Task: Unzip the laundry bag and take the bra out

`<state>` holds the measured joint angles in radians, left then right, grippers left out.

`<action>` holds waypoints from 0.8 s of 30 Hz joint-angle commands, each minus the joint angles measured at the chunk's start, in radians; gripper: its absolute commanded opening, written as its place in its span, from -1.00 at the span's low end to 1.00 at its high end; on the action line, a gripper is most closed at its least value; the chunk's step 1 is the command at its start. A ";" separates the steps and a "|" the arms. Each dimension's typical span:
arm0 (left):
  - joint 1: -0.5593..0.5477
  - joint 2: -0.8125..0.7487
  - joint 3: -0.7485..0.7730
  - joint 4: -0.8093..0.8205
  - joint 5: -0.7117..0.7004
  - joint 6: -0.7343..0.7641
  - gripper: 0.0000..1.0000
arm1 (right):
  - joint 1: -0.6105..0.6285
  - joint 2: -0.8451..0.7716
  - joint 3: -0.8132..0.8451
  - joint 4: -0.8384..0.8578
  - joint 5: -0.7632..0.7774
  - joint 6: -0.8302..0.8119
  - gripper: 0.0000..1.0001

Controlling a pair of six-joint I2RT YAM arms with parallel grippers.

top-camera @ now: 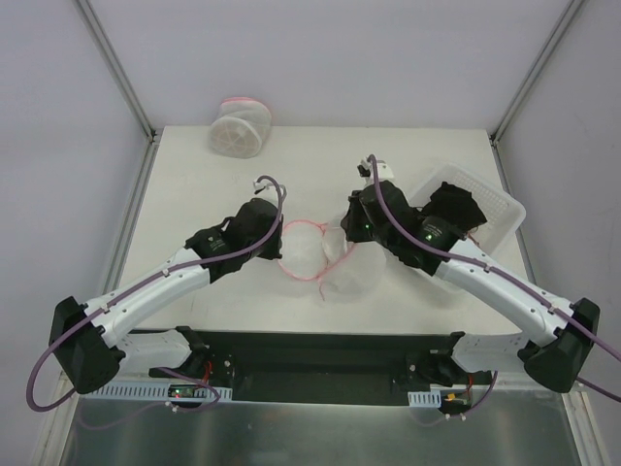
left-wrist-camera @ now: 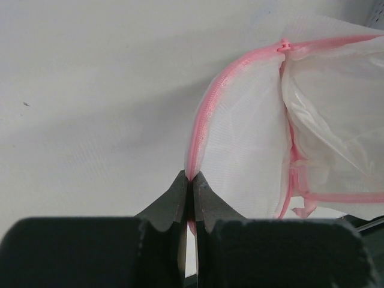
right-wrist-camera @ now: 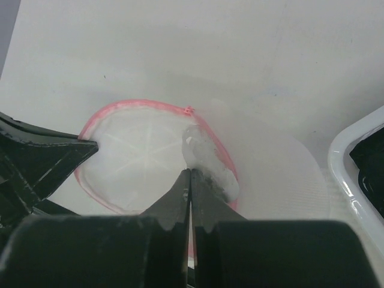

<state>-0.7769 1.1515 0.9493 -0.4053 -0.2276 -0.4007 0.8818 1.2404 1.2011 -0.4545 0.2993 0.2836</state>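
The laundry bag (top-camera: 309, 254), white mesh with a pink zipper rim, lies open at the table's middle between both grippers. My left gripper (top-camera: 278, 243) is shut on its pink rim (left-wrist-camera: 204, 114), and the zipper pull (left-wrist-camera: 283, 45) shows further along the rim. My right gripper (top-camera: 345, 245) is shut on a whitish padded fold, apparently the bra (right-wrist-camera: 207, 162), which crosses the rim at the bag's mouth (right-wrist-camera: 138, 150). The left fingers (right-wrist-camera: 54, 156) show at the opposite rim. Most of the bra is hidden in the mesh (top-camera: 357, 277).
A firmer drum-shaped white mesh bag (top-camera: 239, 126) with a pink rim stands at the back left. A white tray (top-camera: 497, 206) at the right holds a black garment (top-camera: 456, 209), just behind my right arm.
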 commanded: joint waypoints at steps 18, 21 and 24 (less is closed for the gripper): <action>0.010 0.043 0.011 0.000 0.025 -0.006 -1.00 | -0.009 -0.151 0.150 0.157 0.014 -0.027 -0.97; 0.010 0.045 0.013 0.002 0.028 -0.007 -1.00 | -0.027 -0.145 0.209 0.174 0.041 -0.034 -0.97; 0.010 0.043 0.013 0.003 0.037 -0.010 -1.00 | -0.062 -0.145 0.241 0.194 0.060 -0.017 -0.97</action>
<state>-0.7769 1.1915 0.9493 -0.4046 -0.2092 -0.4046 0.8600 1.1320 1.3563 -0.3687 0.2985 0.2680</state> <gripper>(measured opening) 0.017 0.018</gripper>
